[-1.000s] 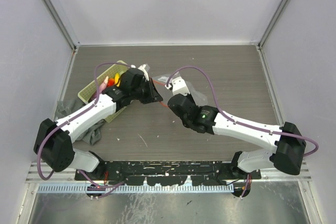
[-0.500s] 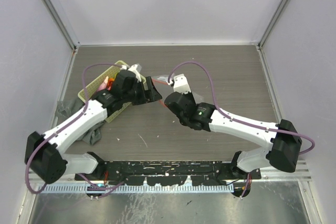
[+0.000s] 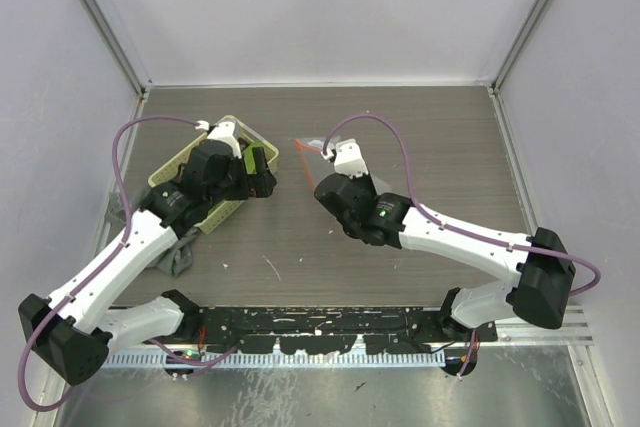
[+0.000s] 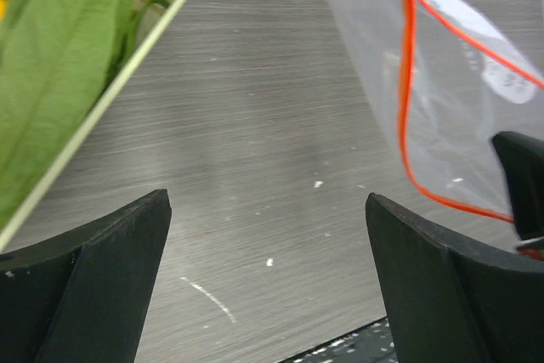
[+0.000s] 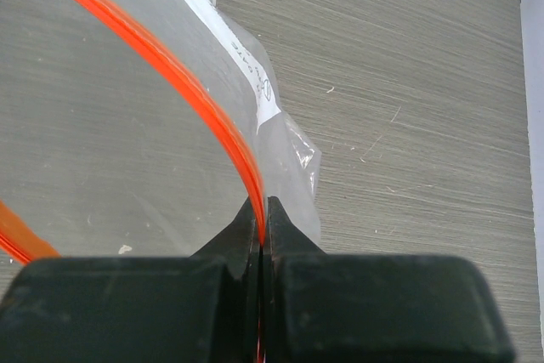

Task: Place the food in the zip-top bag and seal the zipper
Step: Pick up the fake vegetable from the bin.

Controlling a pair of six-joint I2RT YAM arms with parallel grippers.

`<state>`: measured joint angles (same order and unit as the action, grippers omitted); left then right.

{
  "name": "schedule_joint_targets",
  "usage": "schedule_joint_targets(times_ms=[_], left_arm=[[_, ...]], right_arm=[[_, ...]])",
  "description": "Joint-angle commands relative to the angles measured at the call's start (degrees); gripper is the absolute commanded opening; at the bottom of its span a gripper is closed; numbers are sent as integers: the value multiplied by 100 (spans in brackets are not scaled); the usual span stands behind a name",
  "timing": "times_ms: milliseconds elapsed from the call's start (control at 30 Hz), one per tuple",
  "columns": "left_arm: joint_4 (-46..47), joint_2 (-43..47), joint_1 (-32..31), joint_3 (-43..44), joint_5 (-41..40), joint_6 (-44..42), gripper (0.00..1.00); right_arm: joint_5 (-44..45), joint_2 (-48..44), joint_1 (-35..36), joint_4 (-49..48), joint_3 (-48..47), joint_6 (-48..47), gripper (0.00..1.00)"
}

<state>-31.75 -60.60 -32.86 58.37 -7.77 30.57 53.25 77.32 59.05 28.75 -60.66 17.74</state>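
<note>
The clear zip-top bag point(image 3: 312, 147) hangs near the table's middle. My right gripper point(image 5: 260, 208) is shut on its red-orange zipper point(image 5: 174, 61), which arcs up and to the left from the jaws. In the top view the right gripper point(image 3: 325, 165) sits just below the bag. My left gripper point(image 4: 268, 201) stands wide open over bare table with nothing between its fingers. From it, the bag point(image 4: 450, 99) is to the right and a large green leaf point(image 4: 51, 74) of the food lies in the basket point(image 4: 136, 65) at left. The left gripper point(image 3: 256, 173) hovers by the basket's right edge.
The yellow-green mesh basket point(image 3: 165, 179) stands at the left, largely covered by my left arm. A grey cloth point(image 3: 176, 253) lies in front of it near the left wall. Metal frame rails border the table's sides and back.
My left gripper has opened and drawn back to the left, away from the bag's mouth toward the basket. The right gripper still pinches the zipper, almost unmoved.
</note>
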Motion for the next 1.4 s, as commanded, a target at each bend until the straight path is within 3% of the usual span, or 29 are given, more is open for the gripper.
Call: schedule_joint_targets(times_ms=[0, 200, 467, 833, 1367], left_arm=[[-177, 74, 93, 304, -673, -739, 98], [-478, -497, 431, 753, -1045, -1300, 98], [-1494, -2348, 1581, 2062, 440, -2152, 98], [-1755, -3948, 1772, 2961, 933, -2805, 88], [-1924, -5135, 1978, 3294, 1350, -2985, 75]], right_arm=[[96, -98, -96, -211, -41, -16, 0], [-201, -413, -261, -576, 320, -209, 0], [-515, -558, -439, -874, 522, -405, 0], [-804, -665, -640, -1175, 795, -524, 0], [-1044, -534, -735, -1390, 937, -559, 0]])
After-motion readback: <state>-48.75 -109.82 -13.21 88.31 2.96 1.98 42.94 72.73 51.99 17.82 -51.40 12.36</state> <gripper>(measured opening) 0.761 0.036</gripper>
